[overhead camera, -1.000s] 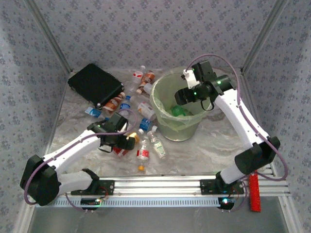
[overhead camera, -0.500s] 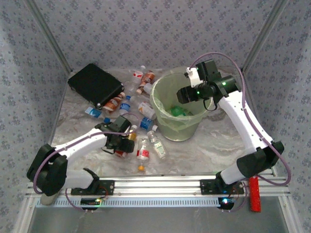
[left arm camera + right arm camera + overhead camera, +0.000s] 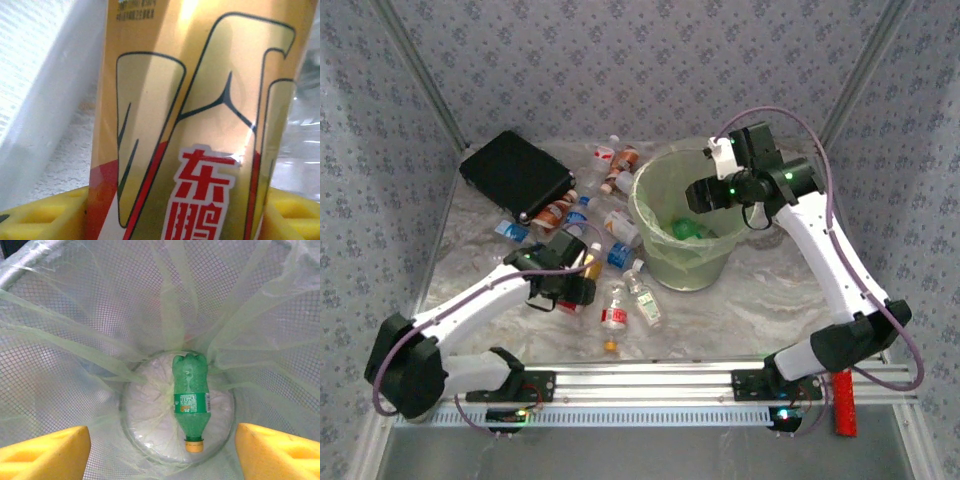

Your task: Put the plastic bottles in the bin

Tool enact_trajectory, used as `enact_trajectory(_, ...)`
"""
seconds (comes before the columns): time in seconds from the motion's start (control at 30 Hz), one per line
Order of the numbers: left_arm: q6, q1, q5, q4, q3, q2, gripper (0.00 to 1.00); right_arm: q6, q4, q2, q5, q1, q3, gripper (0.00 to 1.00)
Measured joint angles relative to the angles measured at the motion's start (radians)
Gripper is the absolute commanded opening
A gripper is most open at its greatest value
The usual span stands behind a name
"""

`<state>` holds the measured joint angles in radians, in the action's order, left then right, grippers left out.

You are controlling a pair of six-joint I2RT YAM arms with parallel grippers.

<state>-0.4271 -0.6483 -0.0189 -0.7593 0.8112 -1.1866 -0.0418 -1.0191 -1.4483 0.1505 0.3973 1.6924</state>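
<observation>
Left pincer flanks gold-label bottle, ends cut off, grip unclear. Right pincer spread above bin.

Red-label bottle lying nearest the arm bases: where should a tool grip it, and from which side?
Probably across the labelled middle of the red-label bottle, coming down from above. It lies flat on the table, long axis running near to far, so the squeeze goes left-right; a clear bottle lies close on its right.
</observation>
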Motion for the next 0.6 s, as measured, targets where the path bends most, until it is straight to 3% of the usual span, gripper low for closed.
enact_trajectory(0.3,0.016,0.0,-0.036,0.018,0.148,0.156,0.54,-0.059,0.072,0.037,0.128,-0.005,0.073,0.85)
enact_trajectory(0.6,0.019,0.0,-0.034,0.283,0.259,0.143,0.54,-0.13,0.167,-0.057,0.266,0.142,0.235,0.96)
